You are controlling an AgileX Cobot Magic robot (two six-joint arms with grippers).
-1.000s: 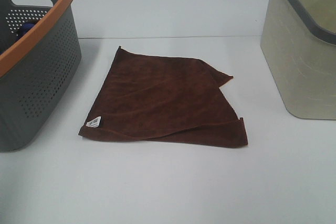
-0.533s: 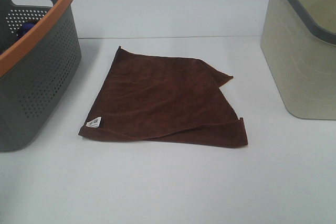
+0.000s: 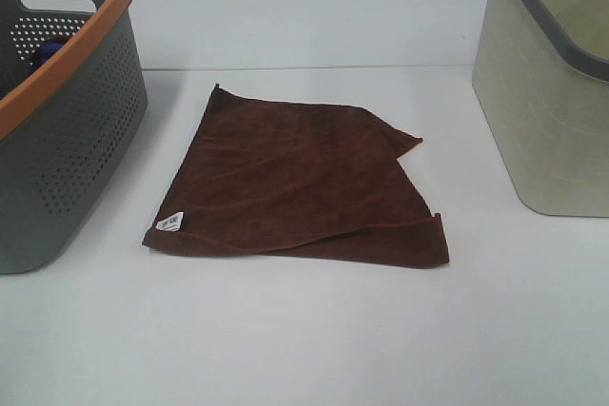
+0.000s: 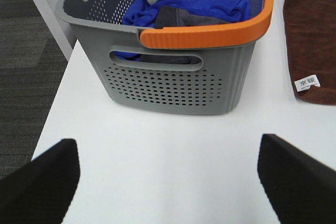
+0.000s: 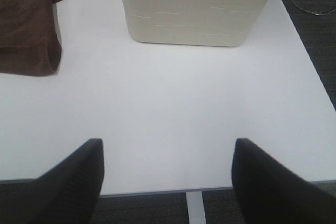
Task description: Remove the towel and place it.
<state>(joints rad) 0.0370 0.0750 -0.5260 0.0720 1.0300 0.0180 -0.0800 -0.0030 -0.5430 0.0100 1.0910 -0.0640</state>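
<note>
The dark reddish-brown towel (image 3: pixel 300 178) lies flat on the white table between the two baskets, with a small white label (image 3: pixel 170 223) at its near-left corner. It also shows in the left wrist view (image 4: pixel 312 40) and in the right wrist view (image 5: pixel 26 22). My left gripper (image 4: pixel 168 182) is open and empty above the bare table, near the grey basket. My right gripper (image 5: pixel 168 182) is open and empty above the table's front edge, near the beige basket. Neither gripper shows in the exterior high view.
A grey basket with an orange rim (image 3: pixel 57 121) stands at the left and holds blue and grey cloths (image 4: pixel 194 1). A beige basket with a grey rim (image 3: pixel 552 92) stands at the right. The table's front edge (image 5: pixel 157 190) lies close under my right gripper.
</note>
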